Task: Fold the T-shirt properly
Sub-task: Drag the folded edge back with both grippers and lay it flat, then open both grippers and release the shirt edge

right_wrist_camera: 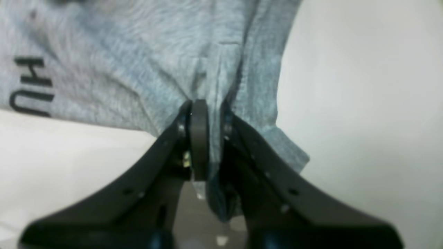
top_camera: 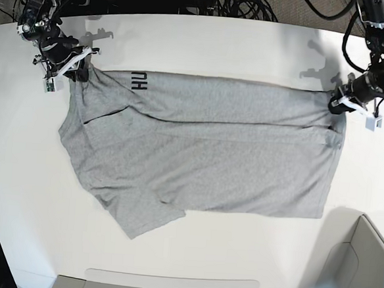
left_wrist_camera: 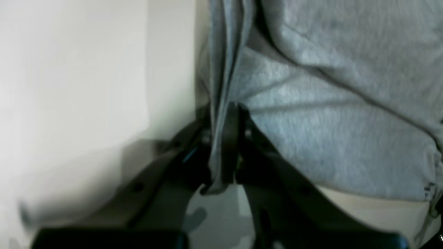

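The heather-grey T-shirt (top_camera: 204, 151) lies spread across the white table, its far long edge folded over toward the middle, black letters showing at the far left of the fold. My left gripper (top_camera: 336, 101) is at the shirt's far right corner, shut on a pinch of the grey cloth (left_wrist_camera: 332, 114); the left wrist view shows the cloth running between the left gripper's (left_wrist_camera: 221, 138) jaws. My right gripper (top_camera: 79, 67) is at the far left corner, shut on the shirt edge; in its wrist view the cloth (right_wrist_camera: 138, 69) bunches between the right gripper's (right_wrist_camera: 204, 128) jaws, black lettering (right_wrist_camera: 31, 86) at the left.
A tangle of black cables (top_camera: 235, 2) lies beyond the table's far edge. A grey bin (top_camera: 361, 274) stands at the near right corner, and a flat grey tray edge (top_camera: 169, 287) runs along the front. A sleeve (top_camera: 147, 213) sticks out toward the front.
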Motion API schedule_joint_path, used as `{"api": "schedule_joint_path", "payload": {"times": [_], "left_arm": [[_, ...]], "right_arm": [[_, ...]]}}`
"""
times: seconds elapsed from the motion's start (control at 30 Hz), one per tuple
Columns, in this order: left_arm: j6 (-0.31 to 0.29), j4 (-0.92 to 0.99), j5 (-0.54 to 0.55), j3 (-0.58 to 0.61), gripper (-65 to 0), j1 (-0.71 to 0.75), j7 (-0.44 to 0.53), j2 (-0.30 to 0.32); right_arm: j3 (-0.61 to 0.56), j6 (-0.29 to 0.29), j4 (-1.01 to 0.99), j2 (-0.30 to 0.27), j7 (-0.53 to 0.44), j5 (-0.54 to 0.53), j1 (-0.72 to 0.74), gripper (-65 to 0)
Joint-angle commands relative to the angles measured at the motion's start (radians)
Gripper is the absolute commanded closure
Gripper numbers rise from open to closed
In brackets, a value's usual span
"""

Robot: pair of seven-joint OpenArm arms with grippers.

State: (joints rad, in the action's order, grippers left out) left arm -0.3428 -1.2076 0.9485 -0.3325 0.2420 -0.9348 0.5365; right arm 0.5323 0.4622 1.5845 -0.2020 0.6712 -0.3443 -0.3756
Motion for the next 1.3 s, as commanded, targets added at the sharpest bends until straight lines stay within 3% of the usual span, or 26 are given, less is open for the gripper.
{"api": "schedule_joint_path", "payload": {"times": [0.0, 0.2, 0.37, 0.57, 0.7, 0.93, 1.13, 1.27], "left_arm": [[0.080, 0.001, -0.178, 0.009, 0.0, 0.059, -0.120, 0.024], [0.080, -0.093, -0.178, 0.003, 0.0, 0.178, -0.125, 0.027], [0.080, -0.093, -0.178, 0.002, 0.0, 0.259, -0.122, 0.026], [0.080, -0.094, -0.178, 0.002, 0.0, 0.336, -0.119, 0.024], [0.080, -0.094, -0.178, 0.006, 0.0, 0.399, -0.049, 0.023], [0.080, -0.108, -0.176, 0.008, 0.0, 0.402, -0.034, 0.023], [0.084, -0.309, -0.178, 0.000, -22.6, 0.432, -0.033, 0.021], [0.087, -0.377, -0.178, 0.000, -23.5, 0.440, -0.034, 0.021]], "right_arm": [[0.001, 0.010, -0.003, -0.007, 0.060, 0.043, -0.026, -2.9], [0.001, 0.010, 0.012, -0.007, 0.058, 0.043, -0.098, -2.9], [0.007, 0.086, 0.017, -0.007, 0.058, 0.043, -0.142, -2.9], [0.042, 0.094, 0.050, -0.001, 0.058, 0.043, -0.210, -2.9], [0.105, 0.097, 0.075, 0.023, 0.058, 0.043, -0.225, -2.9], [0.121, 0.097, 0.080, 0.025, 0.065, 0.043, -0.217, -4.1], [0.121, 0.097, 0.103, 0.022, 0.060, 0.043, -0.216, -18.0], [0.125, 0.097, 0.167, 0.026, 0.065, 0.043, -0.217, -23.7]]}}
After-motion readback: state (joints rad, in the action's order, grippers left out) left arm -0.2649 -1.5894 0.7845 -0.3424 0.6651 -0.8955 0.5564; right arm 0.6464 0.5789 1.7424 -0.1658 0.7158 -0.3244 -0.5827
